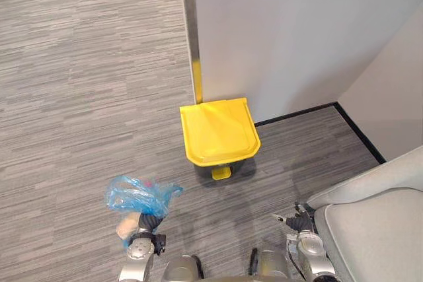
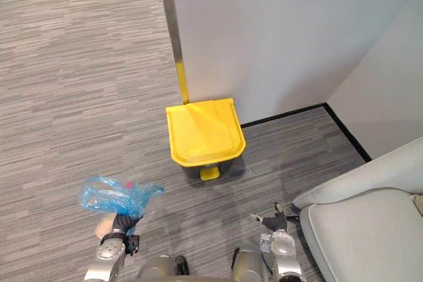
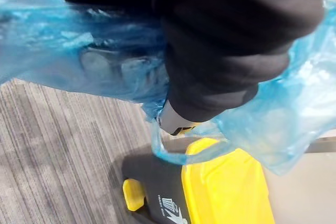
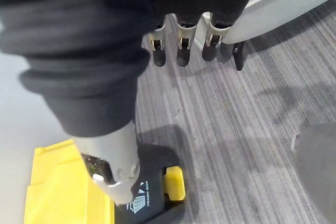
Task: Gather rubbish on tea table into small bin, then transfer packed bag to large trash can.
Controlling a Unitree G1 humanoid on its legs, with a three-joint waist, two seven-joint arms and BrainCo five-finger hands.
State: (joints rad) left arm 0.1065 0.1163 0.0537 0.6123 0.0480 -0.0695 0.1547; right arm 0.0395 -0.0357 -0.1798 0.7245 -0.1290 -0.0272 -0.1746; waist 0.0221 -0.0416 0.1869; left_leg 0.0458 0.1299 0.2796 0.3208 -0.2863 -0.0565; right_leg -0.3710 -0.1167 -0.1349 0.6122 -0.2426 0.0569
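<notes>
My left hand (image 1: 148, 223) is low at the left, shut on the gathered neck of a blue plastic rubbish bag (image 1: 137, 195) that bunches up above it. In the left wrist view the bag (image 3: 79, 61) wraps round the hand's dark cover. The large trash can, black with a shut yellow lid (image 1: 219, 130) and a yellow foot pedal (image 1: 221, 172), stands against the wall ahead, slightly to the right of the bag. My right hand (image 1: 299, 218) hangs low at the right, fingers (image 4: 181, 51) relaxed and holding nothing, with the can's pedal (image 4: 175, 183) beyond it.
A grey sofa (image 1: 377, 226) fills the lower right corner, close to my right hand. A white wall with a metal corner strip (image 1: 190, 31) rises behind the can. Grey carpet (image 1: 79, 97) stretches to the left and ahead.
</notes>
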